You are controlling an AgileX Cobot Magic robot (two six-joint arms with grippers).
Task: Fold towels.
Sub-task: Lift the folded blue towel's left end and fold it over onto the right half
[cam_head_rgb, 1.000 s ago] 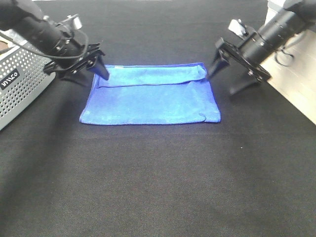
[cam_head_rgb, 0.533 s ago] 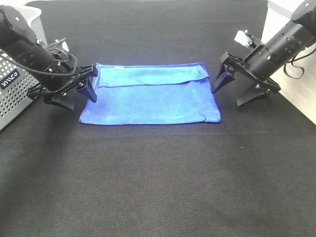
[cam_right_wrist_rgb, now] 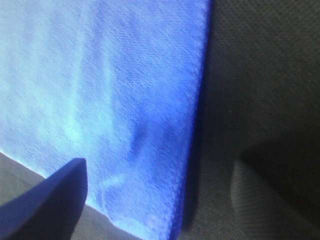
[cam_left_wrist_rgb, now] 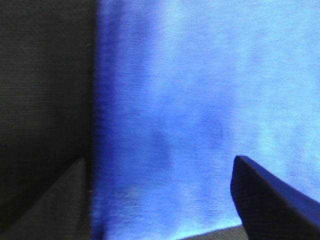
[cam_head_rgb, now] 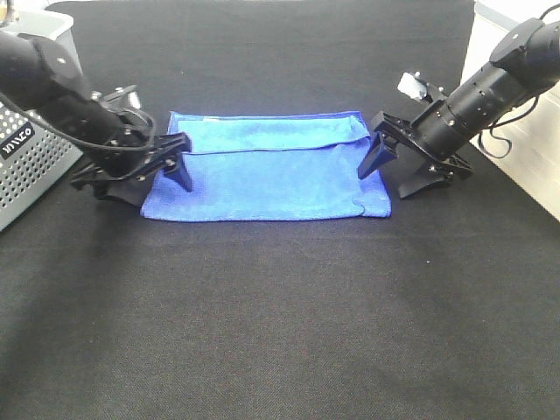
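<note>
The royal-blue towel [cam_head_rgb: 262, 171] lies flat on the black table, with its far part folded over as a narrower flap along the back. My left gripper [cam_head_rgb: 150, 185] is open and low at the towel's left edge, one finger over the cloth and one over the table. In the left wrist view the towel [cam_left_wrist_rgb: 210, 100] fills the space between the open fingers [cam_left_wrist_rgb: 265, 200]. My right gripper [cam_head_rgb: 385, 182] is open and low at the towel's right edge, straddling it the same way. In the right wrist view the towel's stitched edge [cam_right_wrist_rgb: 197, 125] runs between the fingers [cam_right_wrist_rgb: 50, 200]. Neither gripper holds anything.
A perforated grey basket [cam_head_rgb: 35, 149] stands at the left edge beside my left arm. A white box [cam_head_rgb: 44, 22] sits behind it. A pale surface [cam_head_rgb: 521, 166] borders the black table [cam_head_rgb: 280, 306] on the right.
Both grippers have come down and forward from the towel's back corners to its side edges. They now straddle the edges, still open. The towel has not moved.
</note>
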